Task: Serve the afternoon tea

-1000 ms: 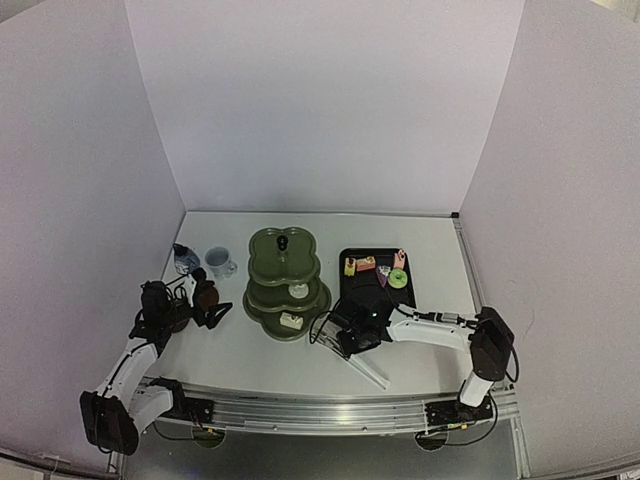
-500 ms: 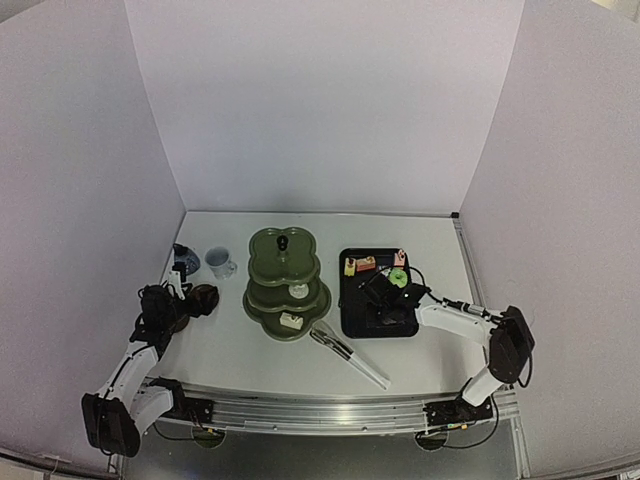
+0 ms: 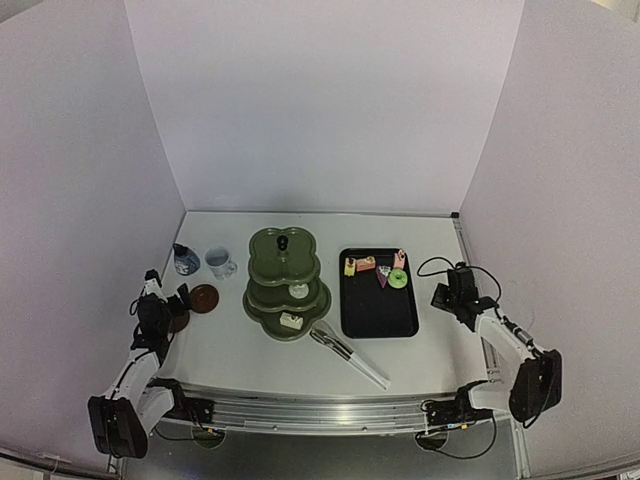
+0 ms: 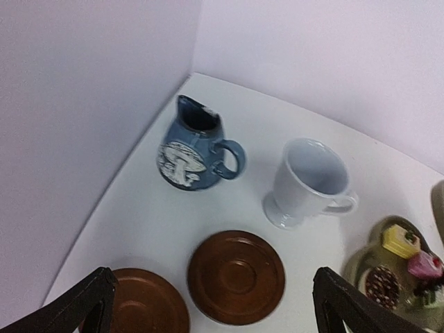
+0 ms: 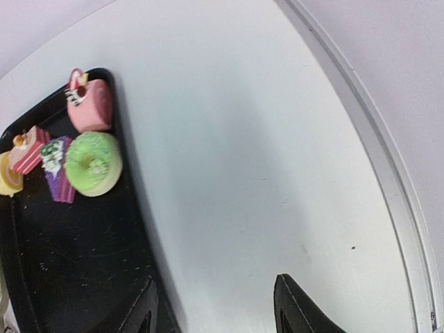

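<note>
Left fingers (image 4: 87,302) stand wide and empty by two coasters (image 4: 236,276), laid at the left edge of the worktop (image 3: 250,355), apparently for the cups (image 4: 309,182). Right fingers (image 5: 302,309) are half-open and empty beside the tray (image 5: 69,263).

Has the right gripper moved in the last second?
Yes. The right gripper swung from the black rectangular tray's near-left corner across to its right side.

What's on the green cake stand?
The stand shows a pale cake on its middle tier, a second cake at the bottom. Upper tiers cover the rest; a yellow cake, pink cupcake and chocolate doughnut peek out.
</note>
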Available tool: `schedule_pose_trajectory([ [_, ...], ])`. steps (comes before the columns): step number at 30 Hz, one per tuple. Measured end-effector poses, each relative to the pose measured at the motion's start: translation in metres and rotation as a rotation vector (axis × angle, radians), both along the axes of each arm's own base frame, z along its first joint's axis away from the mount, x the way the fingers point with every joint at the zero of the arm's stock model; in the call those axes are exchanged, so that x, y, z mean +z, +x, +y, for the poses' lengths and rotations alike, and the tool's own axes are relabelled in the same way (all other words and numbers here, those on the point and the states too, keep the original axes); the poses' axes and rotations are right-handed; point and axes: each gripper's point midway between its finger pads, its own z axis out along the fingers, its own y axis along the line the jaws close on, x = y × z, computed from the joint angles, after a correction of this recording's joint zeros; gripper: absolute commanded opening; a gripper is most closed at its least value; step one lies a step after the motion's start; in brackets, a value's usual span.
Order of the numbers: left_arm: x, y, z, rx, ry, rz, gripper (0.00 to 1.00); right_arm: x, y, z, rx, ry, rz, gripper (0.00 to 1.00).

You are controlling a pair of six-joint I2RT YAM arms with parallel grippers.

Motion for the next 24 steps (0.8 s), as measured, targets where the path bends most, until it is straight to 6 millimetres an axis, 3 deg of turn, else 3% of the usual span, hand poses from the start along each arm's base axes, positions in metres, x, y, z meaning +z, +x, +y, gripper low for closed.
schedule_pose_trajectory([
  [3,-0.021,-0.011,0.017,0.08,0.033,-0.007,1.0,-0.01,-0.003,-0.026,-0.029,-0.028,-0.023,0.55],
  [6,-0.04,-0.02,0.022,0.106,0.054,0.024,1.0,-0.022,-0.007,-0.041,-0.027,-0.065,-0.051,0.56],
  [10,-0.039,-0.022,0.029,0.14,0.064,0.019,1.0,-0.031,-0.016,-0.052,-0.024,-0.121,-0.154,0.64],
  [15,-0.039,-0.022,0.039,0.198,0.066,0.025,1.0,-0.049,-0.034,-0.063,-0.036,-0.182,-0.242,0.64],
  [24,-0.036,-0.02,0.04,0.207,0.05,0.022,1.0,-0.019,-0.02,-0.062,-0.032,-0.191,-0.387,0.64],
])
